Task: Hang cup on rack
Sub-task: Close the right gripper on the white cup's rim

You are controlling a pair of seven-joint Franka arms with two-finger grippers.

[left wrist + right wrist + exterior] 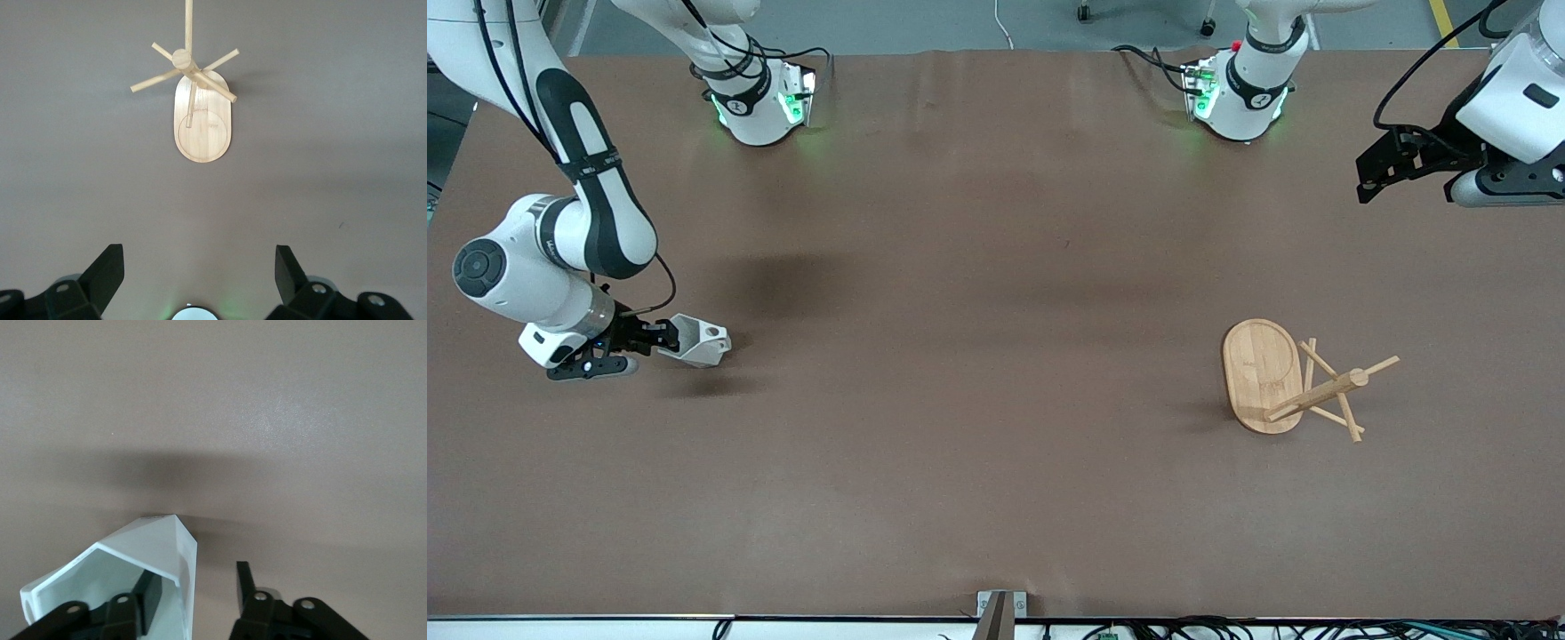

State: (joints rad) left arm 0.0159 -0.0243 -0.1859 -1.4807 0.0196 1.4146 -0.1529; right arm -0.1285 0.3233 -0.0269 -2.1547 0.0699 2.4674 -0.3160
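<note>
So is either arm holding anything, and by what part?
The right pincer straddles the cup's wall at the rim, one finger inside, one outside. The left pincer is open and holds nothing.

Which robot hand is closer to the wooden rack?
The left. The left gripper waits open above the table at the rack's end. The right gripper is at the other end, one finger inside the cup, one outside its wall.

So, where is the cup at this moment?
The cup is at the right arm's end of the table, with the right gripper closing on it, with one wall between its fingers, far from the rack.
</note>
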